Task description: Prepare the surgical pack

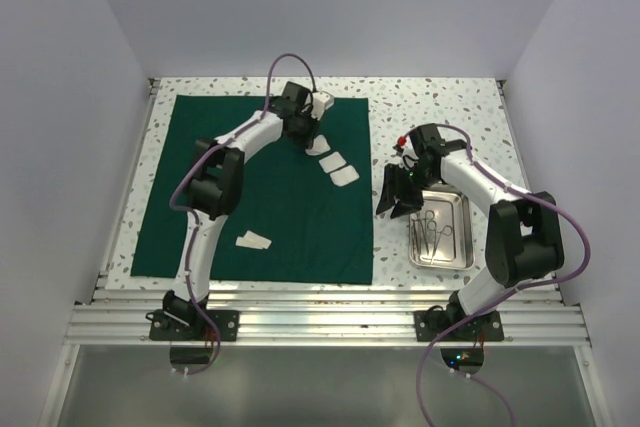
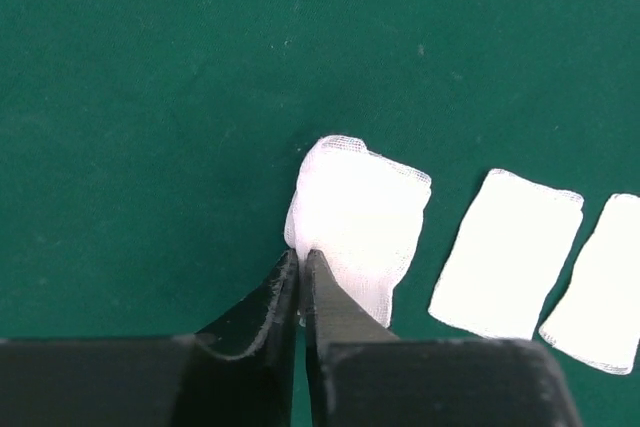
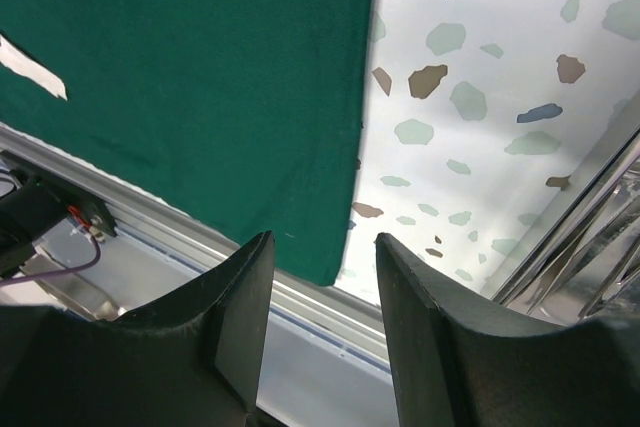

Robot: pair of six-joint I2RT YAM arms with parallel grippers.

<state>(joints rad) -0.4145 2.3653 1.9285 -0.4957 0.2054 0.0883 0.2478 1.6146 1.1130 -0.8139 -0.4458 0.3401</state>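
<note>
Left wrist view: your left gripper (image 2: 301, 259) is pinched shut on the near edge of a crumpled gauze square (image 2: 360, 217), which sits on the dark green cloth (image 2: 150, 97) beside two flat squares (image 2: 507, 252). It's hard to tell whether the gauze is clear of the cloth, so lift gently and don't drag fabric. Your right gripper (image 3: 323, 239) hangs open beside the steel tray (image 1: 455, 209).

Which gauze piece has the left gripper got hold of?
The bunched-up gauze, pinched by the left gripper. The flat square beside it and the far square lie loose on the green cloth.
</note>
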